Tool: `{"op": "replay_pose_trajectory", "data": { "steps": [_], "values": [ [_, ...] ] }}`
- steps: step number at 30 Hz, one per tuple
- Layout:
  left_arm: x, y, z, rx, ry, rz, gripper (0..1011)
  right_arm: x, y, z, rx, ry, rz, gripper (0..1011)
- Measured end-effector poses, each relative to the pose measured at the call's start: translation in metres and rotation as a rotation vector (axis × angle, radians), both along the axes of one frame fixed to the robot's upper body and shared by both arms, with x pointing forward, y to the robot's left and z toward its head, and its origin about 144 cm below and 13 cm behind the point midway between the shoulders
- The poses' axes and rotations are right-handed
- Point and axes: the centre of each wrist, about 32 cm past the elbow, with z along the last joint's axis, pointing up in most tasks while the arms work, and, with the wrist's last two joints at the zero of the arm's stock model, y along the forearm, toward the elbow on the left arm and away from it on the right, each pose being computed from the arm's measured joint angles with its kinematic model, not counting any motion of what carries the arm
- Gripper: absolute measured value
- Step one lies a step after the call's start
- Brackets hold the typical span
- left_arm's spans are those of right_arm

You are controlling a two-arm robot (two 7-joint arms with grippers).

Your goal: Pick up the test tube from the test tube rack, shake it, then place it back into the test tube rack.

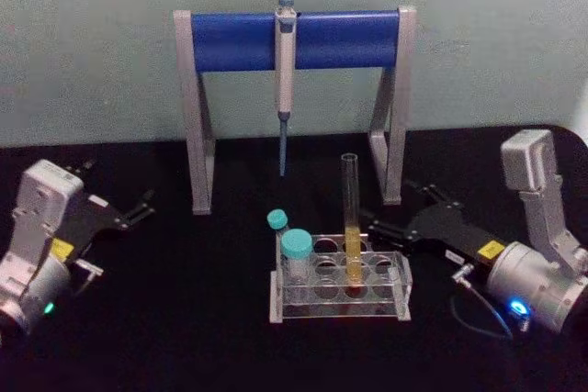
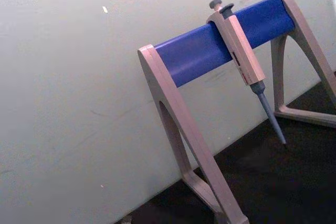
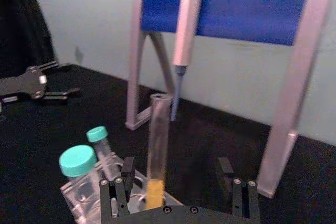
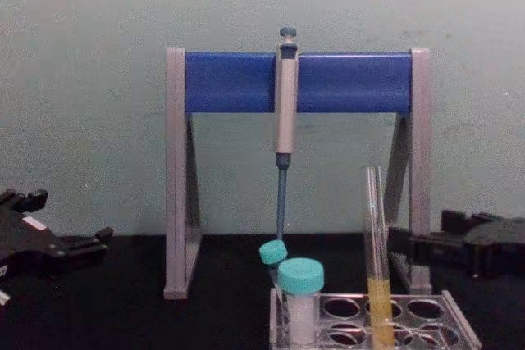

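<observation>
Closest to the lens in the right wrist view, the right gripper point(image 3: 176, 163) is holding its two black fingers point(image 3: 127, 174) wide apart. The tall, thin clear glass test tube point(image 3: 157, 145), yellow-orange liquid in its bottom, is standing beyond them, inside the gap but much nearer one finger than the other. In the head view the tube is standing upright at lower centre, seated in a hole of the low clear plastic test tube rack point(image 1: 342, 311), with its long axis running straight up and its open mouth well above the top plate. The right gripper is pointing in from the right of the frame at the bare glass above the liquid, just beside it and, as far as I can tell, not touching. The coming move is looking like a short push leftward until the glass is sitting midway between the jaws, then a squeeze and a straight lift along the tube's axis. The left gripper point(image 1: 115, 192) is lying at the left edge, well apart from the rack, its jaws also spread, so the right arm is the nearer one. Two teal-capped vials point(image 1: 297, 247) are sharing the rack's left end, on the tube's far side from the fingers. Behind them, a grey pipette point(image 1: 286, 66) is hanging from a grey-and-blue stand point(image 1: 239, 40) whose right leg is crowding the right gripper. Everything is resting on a flat black tabletop point(image 1: 184, 337) before a pale green wall point(image 1: 92, 43).
</observation>
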Motion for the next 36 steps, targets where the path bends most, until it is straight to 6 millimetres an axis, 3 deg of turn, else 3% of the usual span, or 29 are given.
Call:
{"op": "replay_pose_trajectory", "data": {
  "steps": [19, 36],
  "values": [
    [0.0, 0.0, 0.0, 0.0, 0.0, 0.0, 1009, 0.038, 0.02, -0.003, -0.028, 0.074, 0.102, 1000],
    [0.0, 0.0, 0.0, 0.0, 0.0, 0.0, 1009, 0.052, 0.026, 0.003, -0.02, 0.066, 0.11, 1000]
  ]
}}
